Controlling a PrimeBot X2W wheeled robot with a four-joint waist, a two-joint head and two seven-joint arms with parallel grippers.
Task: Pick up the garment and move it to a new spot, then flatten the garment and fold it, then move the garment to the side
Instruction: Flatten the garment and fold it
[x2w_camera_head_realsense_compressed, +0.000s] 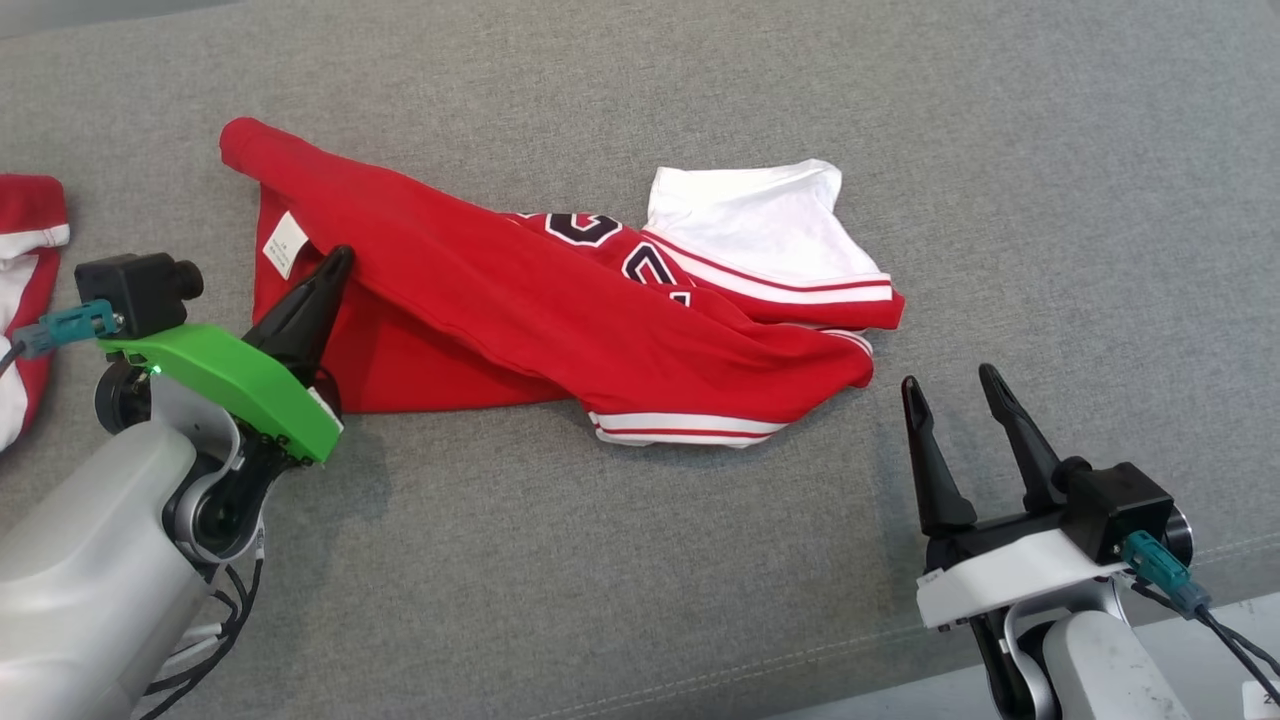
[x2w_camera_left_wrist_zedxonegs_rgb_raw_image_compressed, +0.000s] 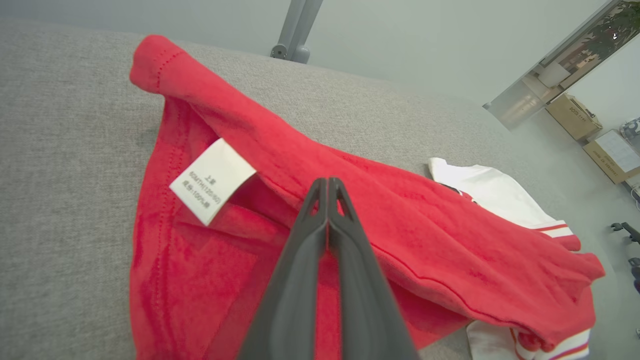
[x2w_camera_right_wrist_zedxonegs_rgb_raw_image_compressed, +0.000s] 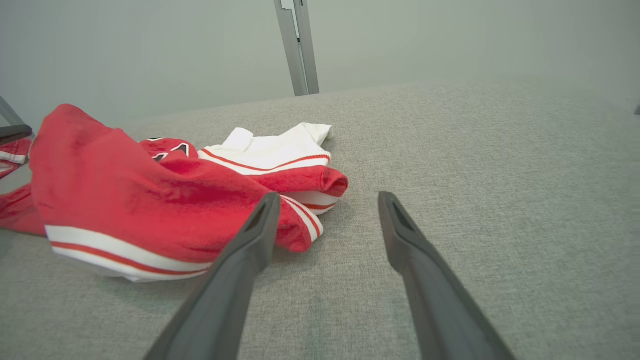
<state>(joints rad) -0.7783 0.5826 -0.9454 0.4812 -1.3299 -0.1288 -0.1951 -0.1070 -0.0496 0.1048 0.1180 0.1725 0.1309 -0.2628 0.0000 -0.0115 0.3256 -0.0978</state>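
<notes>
Head view: pressing left tool (x2w_camera_head_realsense_compressed: 340, 258) shut at the fold near the garment's (x2w_camera_head_realsense_compressed: 560, 320) left end, pinch on cloth unclear; holding right tool (x2w_camera_head_realsense_compressed: 950, 385) apart just off its right end; seeing garment lying lengthwise left-to-right on the table (x2w_camera_head_realsense_compressed: 1000, 150).

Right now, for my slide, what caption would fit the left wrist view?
Left gripper, shut, tip at a fold of the red garment, beside its white label, on grey upholstery.

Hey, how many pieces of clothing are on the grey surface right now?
2. A red jersey lies crumpled in the middle; a second red-and-white garment shows at the left edge, mostly cut off. Others may be out of frame.
</notes>
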